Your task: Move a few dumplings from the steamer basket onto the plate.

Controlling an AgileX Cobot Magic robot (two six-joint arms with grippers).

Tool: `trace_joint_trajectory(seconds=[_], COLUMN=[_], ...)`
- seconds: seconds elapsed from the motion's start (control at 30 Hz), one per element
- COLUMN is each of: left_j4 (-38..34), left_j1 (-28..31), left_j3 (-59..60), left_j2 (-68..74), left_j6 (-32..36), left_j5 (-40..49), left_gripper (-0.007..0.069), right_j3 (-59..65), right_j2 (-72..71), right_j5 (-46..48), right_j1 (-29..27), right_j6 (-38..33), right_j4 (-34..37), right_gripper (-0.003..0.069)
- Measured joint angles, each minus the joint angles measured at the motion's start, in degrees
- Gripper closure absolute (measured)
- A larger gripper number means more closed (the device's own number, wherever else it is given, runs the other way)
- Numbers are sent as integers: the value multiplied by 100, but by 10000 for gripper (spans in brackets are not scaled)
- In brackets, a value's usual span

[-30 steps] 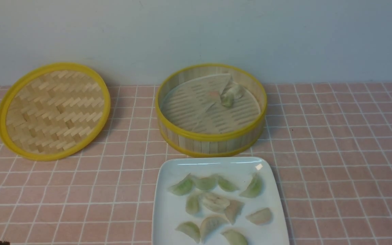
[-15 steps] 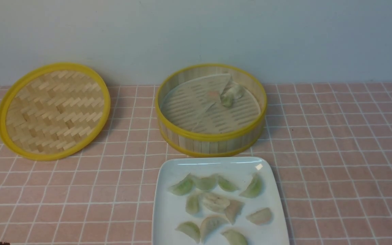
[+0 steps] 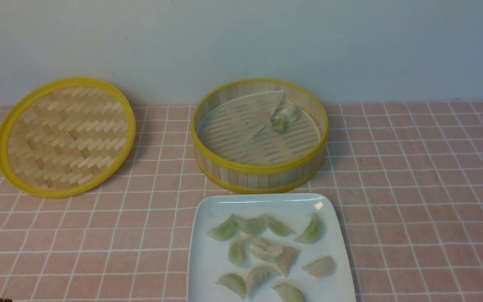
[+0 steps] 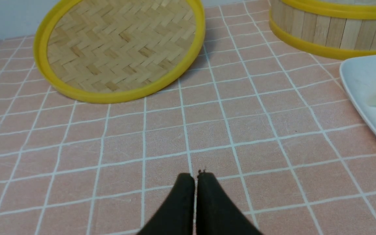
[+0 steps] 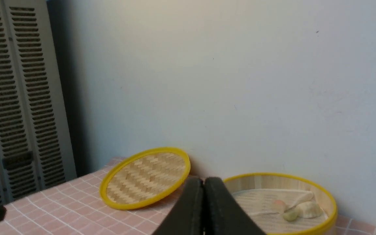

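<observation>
The steamer basket (image 3: pixel 262 170) stands at the table's back centre, its pale liner folded up, with a couple of dumplings (image 3: pixel 284 117) left at its far side. The white plate (image 3: pixel 208 260) lies just in front of it and holds several dumplings (image 3: pixel 262 249). My left gripper (image 4: pixel 195 178) is shut and empty, low over the cloth, left of the plate (image 4: pixel 364 85). My right gripper (image 5: pixel 203 181) is shut and empty, raised, facing the basket (image 5: pixel 318 192). Only the tip of my left gripper shows in the front view.
The shallow woven bamboo lid (image 3: pixel 65 136) leans at the back left against the wall; it also shows in the left wrist view (image 4: pixel 119 49). A pink checked cloth (image 3: pixel 426 188) covers the table. A louvred grey panel (image 5: pixel 15 98) stands beyond the table's left end.
</observation>
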Motion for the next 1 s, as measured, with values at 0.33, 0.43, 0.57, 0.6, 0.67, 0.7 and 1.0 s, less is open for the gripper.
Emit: trace_joint_trajectory(seconds=[0.33, 0.43, 0.57, 0.6, 0.67, 0.7, 1.0], left_j4=[-5, -5, -5, -5, -5, -5, -5], left_j1=[0, 0, 0, 0, 0, 0, 0], left_j3=[0, 0, 0, 0, 0, 0, 0], left_j2=[0, 0, 0, 0, 0, 0, 0], left_j6=[0, 0, 0, 0, 0, 0, 0], left_j5=[0, 0, 0, 0, 0, 0, 0], left_gripper=[630, 630, 630, 630, 630, 630, 630], right_j3=[1574, 1767, 1767, 1762, 1762, 1762, 1762], right_j2=[0, 0, 0, 0, 0, 0, 0], right_j5=[103, 309, 347, 362, 362, 362, 369], right_j1=[-2844, -3260, -3405, -3413, -3413, -3413, -3413], right_j6=[-6, -6, 12, 12, 12, 12, 12], right_j4=[-321, -321, -321, -311, -309, -309, -304], right_gripper=[673, 673, 673, 673, 673, 673, 673])
